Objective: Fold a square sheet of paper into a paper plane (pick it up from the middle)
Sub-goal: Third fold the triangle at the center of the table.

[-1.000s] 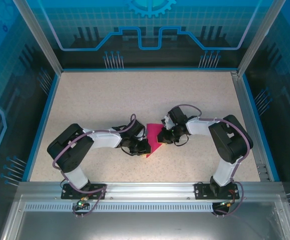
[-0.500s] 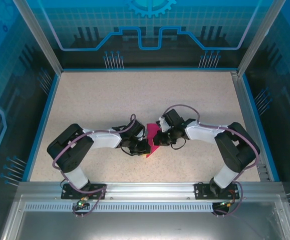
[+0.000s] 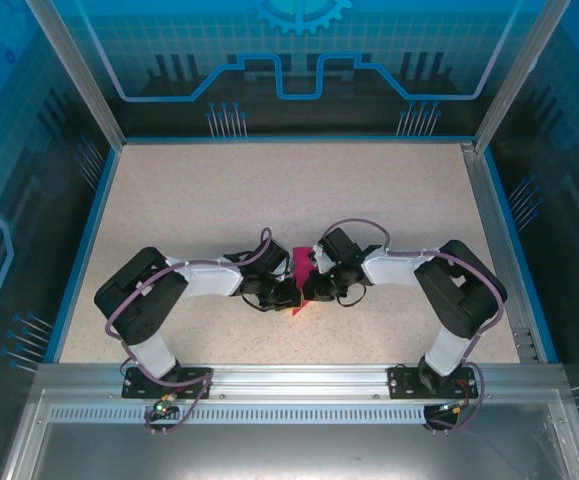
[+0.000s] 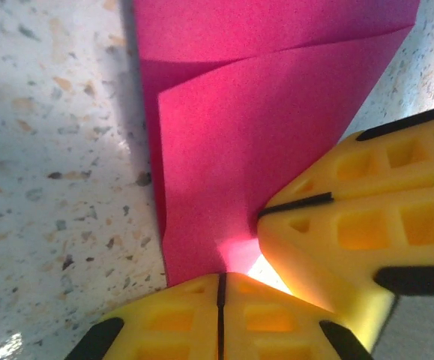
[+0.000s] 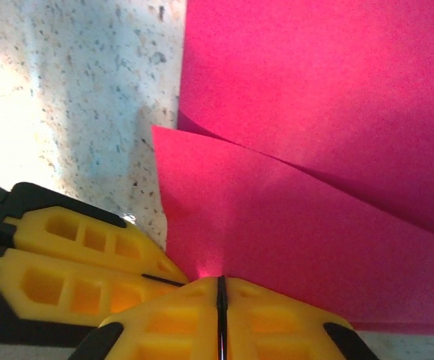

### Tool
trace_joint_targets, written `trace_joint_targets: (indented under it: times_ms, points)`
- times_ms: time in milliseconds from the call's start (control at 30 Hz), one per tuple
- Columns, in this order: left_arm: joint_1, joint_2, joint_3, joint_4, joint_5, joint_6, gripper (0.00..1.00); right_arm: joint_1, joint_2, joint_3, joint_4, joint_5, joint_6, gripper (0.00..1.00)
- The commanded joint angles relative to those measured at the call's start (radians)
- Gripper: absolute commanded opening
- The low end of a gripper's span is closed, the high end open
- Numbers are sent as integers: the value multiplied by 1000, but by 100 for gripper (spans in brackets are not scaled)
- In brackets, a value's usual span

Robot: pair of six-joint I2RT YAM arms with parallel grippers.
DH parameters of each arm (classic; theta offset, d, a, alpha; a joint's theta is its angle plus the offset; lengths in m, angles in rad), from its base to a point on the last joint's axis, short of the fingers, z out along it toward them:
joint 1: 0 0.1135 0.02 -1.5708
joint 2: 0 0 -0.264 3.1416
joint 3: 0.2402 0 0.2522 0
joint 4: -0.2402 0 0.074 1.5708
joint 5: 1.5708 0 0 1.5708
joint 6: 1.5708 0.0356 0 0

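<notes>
Paper (image 3: 302,266), pink and folded over on itself into a layered, pointed shape with a slanting edge across it, lies on the speckled table (image 3: 219,200) beneath it, not yet a plane. At its near corner the left gripper (image 4: 220,279) has its yellow fingers (image 4: 164,322) clenched, with the paper's edge nipped in the seam between them. Just to the right of that corner the right gripper (image 5: 220,283) is likewise clenched on the paper's edge, so the two sets of fingertips almost touch. I judge this to be mid-fold, with both arms pinching one corner to start or set a crease. The next move calls for one gripper to hold the paper down while the other carries its bit of edge over to the crease line, low and slow, since thin paper slips or tears easily.
</notes>
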Motion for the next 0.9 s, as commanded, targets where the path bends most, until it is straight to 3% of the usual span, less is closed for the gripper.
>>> trace_joint_targets:
  times_ms: [0, 267, 867]
  points:
    - [-1, 75, -45, -62, -76, 8, 10, 16, 28, 3, -45, 54, 8, 10]
    - [-1, 73, -51, -76, -91, 16, 9, 4, 63, -2, -87, 152, 8, 10]
    - [-2, 84, -68, -94, -122, 32, 8, -246, 62, -6, -1, 28, -47, 11]
